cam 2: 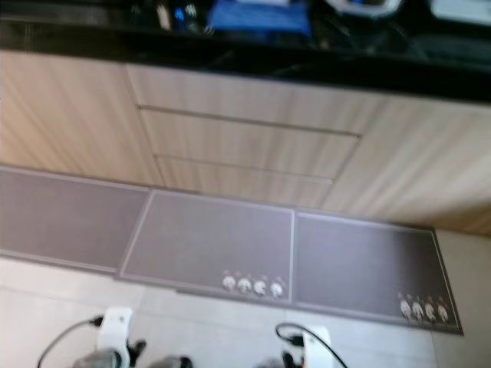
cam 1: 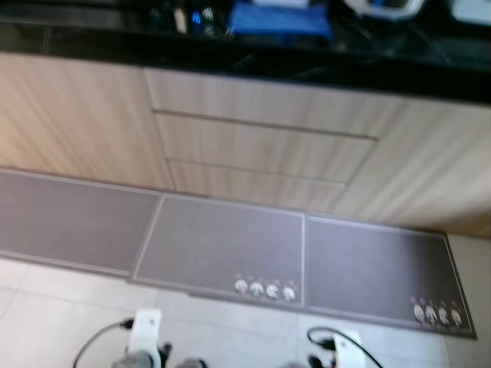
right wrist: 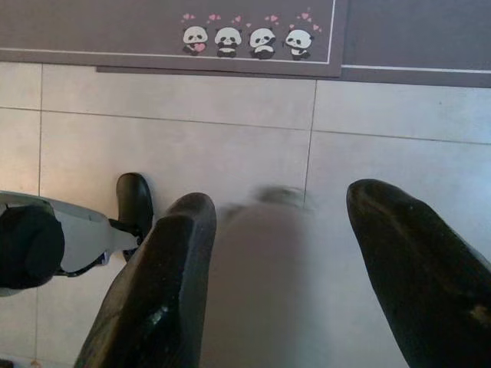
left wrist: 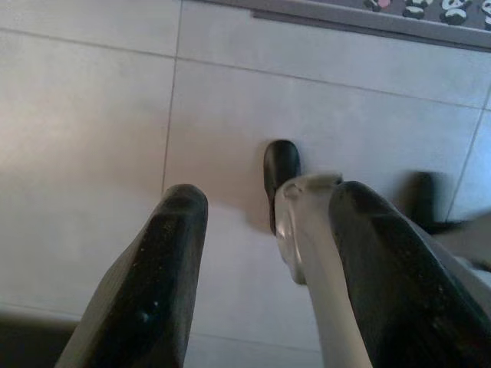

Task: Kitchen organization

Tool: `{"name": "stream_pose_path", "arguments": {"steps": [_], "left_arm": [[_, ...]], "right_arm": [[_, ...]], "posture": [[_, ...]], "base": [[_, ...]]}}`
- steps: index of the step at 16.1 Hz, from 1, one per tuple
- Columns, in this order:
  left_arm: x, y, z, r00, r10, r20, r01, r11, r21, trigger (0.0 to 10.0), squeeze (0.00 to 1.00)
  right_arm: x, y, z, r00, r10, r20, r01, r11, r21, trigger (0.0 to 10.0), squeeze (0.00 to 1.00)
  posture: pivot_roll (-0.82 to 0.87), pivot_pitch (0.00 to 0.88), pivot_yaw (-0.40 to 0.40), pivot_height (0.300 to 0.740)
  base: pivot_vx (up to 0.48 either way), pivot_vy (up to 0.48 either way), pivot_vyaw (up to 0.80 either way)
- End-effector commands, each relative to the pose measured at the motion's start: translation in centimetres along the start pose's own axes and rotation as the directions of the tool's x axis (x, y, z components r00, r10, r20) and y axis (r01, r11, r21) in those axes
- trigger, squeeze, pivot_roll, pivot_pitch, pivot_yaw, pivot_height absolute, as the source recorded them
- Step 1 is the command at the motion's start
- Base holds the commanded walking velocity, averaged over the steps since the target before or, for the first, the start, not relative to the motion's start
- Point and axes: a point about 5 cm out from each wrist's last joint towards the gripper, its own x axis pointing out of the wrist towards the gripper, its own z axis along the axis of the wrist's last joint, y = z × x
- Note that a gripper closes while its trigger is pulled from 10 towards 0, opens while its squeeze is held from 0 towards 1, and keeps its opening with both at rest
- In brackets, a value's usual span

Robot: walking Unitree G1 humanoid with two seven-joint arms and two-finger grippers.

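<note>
A black countertop (cam 1: 253,57) runs along the top of the blurred eye views. On it lie a blue object (cam 1: 280,19), a white container (cam 1: 383,6) and some small dark items. Below is a pale wooden cabinet with a stack of drawers (cam 1: 261,146). Both arms hang low, their white wrists (cam 1: 146,330) at the bottom edge. My left gripper (left wrist: 268,198) is open over the tiled floor with nothing between its fingers. My right gripper (right wrist: 284,201) is open too, also over bare tile.
Grey mats (cam 1: 222,245) with small panda prints (right wrist: 245,37) lie along the foot of the cabinet. Pale floor tiles (left wrist: 92,115) lie between me and the mats. My own black foot (left wrist: 281,165) and silver leg show below the left gripper.
</note>
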Motion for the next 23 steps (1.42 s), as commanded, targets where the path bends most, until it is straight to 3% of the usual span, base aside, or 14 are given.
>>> {"name": "stream_pose_path", "arguments": {"steps": [1, 9, 23], "left_arm": [[-0.09, -0.48, -1.10, 0.999, -0.018, -0.040, 0.018, 1.000, -0.003, 10.0, 0.00], [-0.15, -0.34, -1.29, 0.999, -0.033, -0.043, 0.034, 0.999, 0.030, 10.0, 0.00], [-0.08, -0.42, -0.93, 0.999, -0.039, -0.038, 0.039, 0.999, 0.017, 10.0, 0.00]], "right_arm": [[-0.43, -0.93, -0.94, 0.999, -0.032, -0.028, 0.033, 0.999, 0.014, 10.0, 0.00], [-0.59, -0.65, -1.79, 0.998, -0.039, -0.049, 0.040, 0.999, 0.027, 10.0, 0.00], [-0.49, -0.73, -1.50, 0.998, -0.054, -0.043, 0.056, 0.997, 0.046, 10.0, 0.00]], "posture": [[0.04, 0.183, -0.022, 0.740], [0.04, 0.181, 0.005, 0.740], [0.05, 0.211, 0.004, 0.740]], "base": [[0.000, -0.356, 0.00], [0.000, -0.353, 0.00], [0.000, -0.353, 0.00]]}}
